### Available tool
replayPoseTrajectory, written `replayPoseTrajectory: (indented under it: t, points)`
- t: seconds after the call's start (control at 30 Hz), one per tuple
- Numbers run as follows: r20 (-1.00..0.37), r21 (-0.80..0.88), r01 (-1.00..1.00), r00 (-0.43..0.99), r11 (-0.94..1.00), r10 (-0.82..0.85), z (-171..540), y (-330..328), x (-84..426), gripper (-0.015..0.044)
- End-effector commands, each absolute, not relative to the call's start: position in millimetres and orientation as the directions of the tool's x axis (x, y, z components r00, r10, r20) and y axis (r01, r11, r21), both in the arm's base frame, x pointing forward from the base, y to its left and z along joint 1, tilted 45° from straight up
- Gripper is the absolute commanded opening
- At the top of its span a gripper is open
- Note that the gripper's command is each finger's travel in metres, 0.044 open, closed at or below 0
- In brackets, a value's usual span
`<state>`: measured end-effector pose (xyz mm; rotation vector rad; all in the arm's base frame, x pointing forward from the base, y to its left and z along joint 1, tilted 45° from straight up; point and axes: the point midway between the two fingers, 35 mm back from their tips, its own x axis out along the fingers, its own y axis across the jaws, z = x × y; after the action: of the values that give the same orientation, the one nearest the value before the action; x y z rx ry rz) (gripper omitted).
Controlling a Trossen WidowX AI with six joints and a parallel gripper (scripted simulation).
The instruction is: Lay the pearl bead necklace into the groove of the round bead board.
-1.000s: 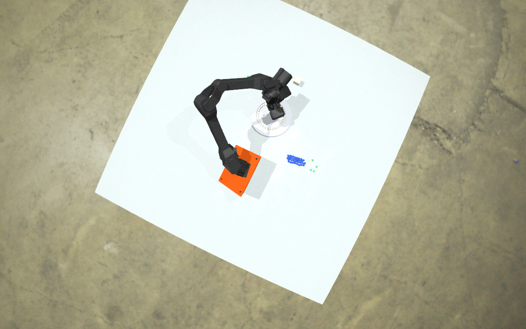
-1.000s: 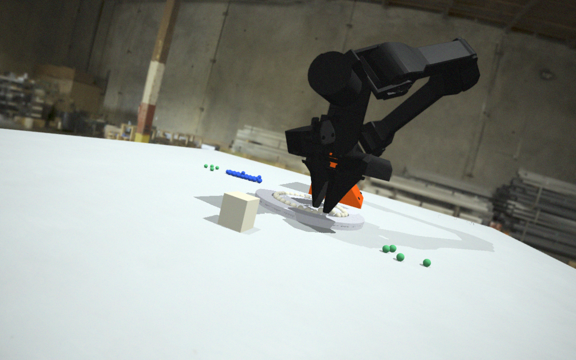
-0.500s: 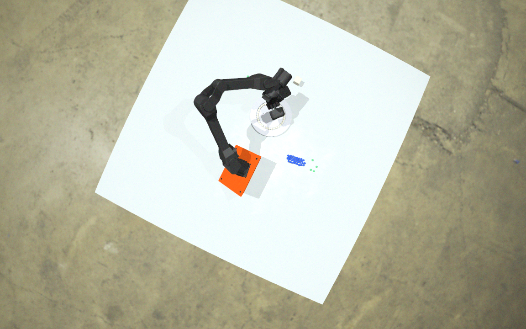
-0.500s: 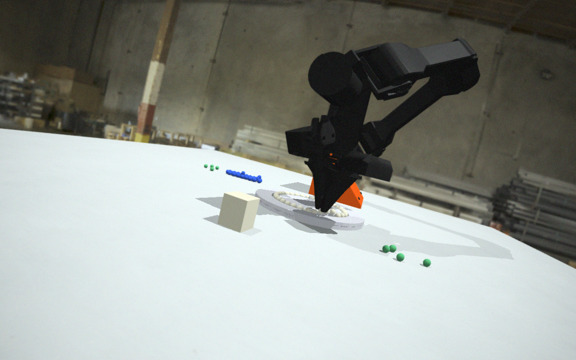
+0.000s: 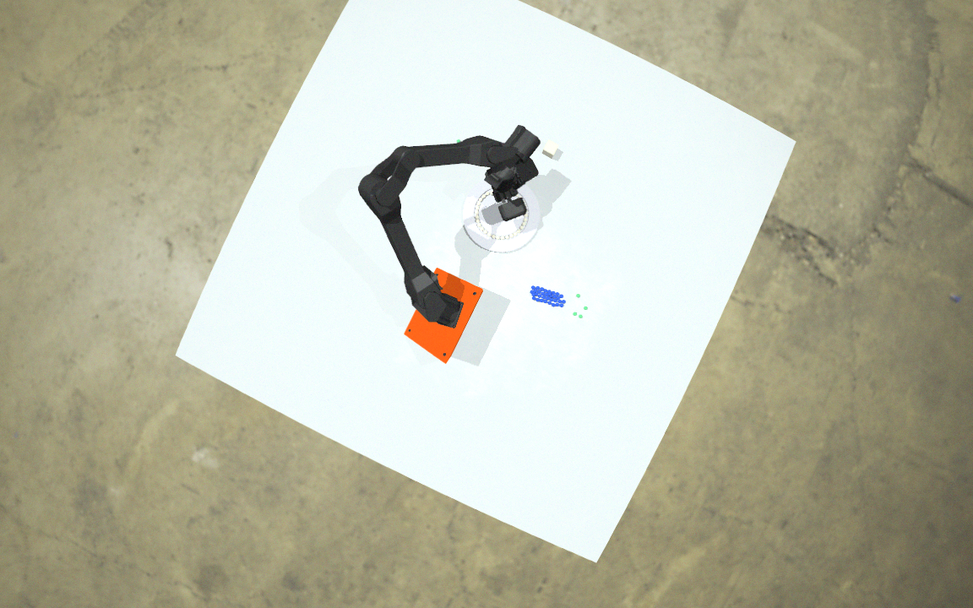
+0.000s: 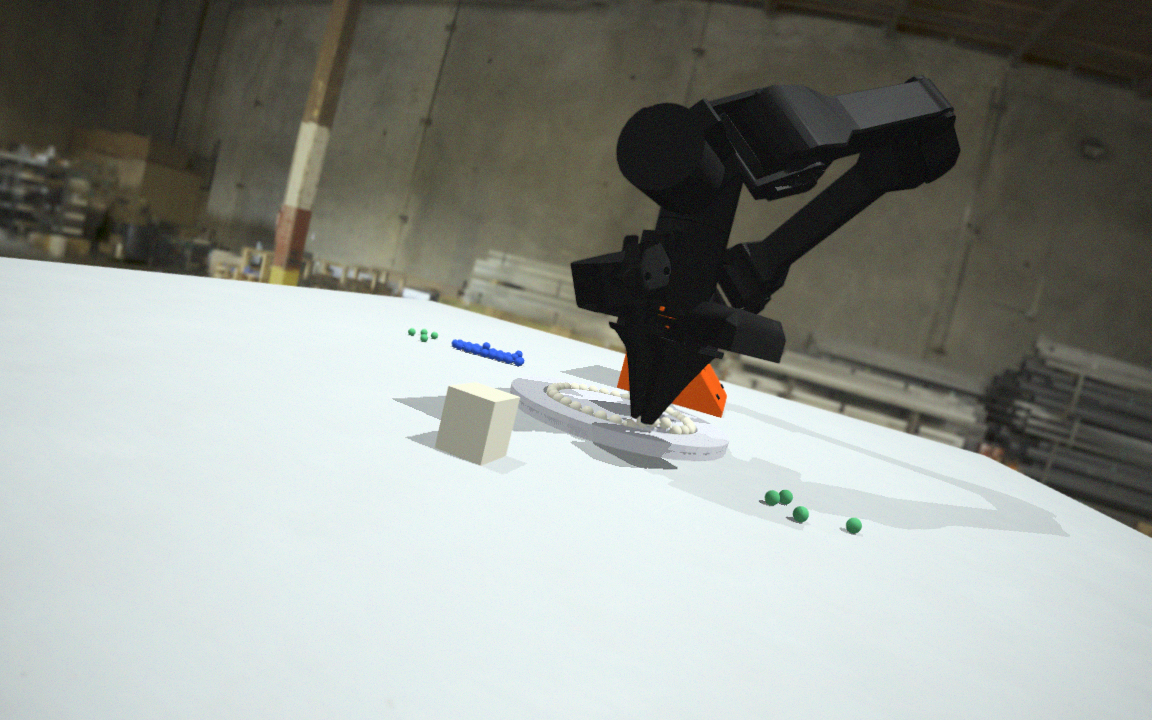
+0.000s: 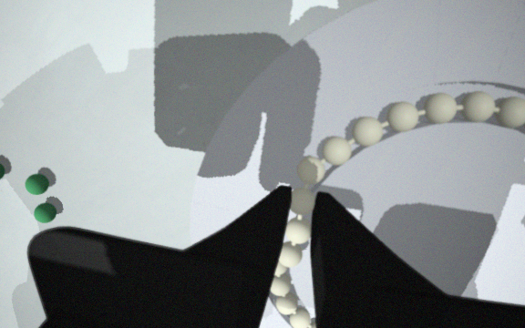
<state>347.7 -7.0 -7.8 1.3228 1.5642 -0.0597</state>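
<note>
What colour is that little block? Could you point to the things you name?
Cream (image 5: 550, 148) (image 6: 475, 424), plain all over; the exterior view shows it best.

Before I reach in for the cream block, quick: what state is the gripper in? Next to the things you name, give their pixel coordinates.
Gripper (image 5: 503, 198) (image 6: 644, 420) (image 7: 302, 199): closed, holding the pearl bead necklace (image 5: 477, 214) (image 6: 685, 427) (image 7: 440, 108) by a bead.

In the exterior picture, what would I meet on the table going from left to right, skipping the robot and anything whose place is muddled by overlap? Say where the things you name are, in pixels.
Far green beads (image 5: 585, 307) (image 6: 423, 338) → blue beads (image 5: 547, 295) (image 6: 487, 353) → round board (image 5: 502, 246) (image 6: 705, 443) (image 7: 427, 46) → near green beads (image 5: 459, 141) (image 6: 799, 514) (image 7: 36, 184)
</note>
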Motion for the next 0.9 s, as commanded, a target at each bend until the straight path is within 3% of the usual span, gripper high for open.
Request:
replayPoseTrajectory:
  t: [0.0,0.87]
  points:
    - [-0.707,0.538,0.746,0.146,0.392,0.692,-8.1,-7.3,347.3,0.0]
    - [-0.703,0.539,0.748,0.148,0.387,0.695,-6.4,-3.9,350.7,0.0]
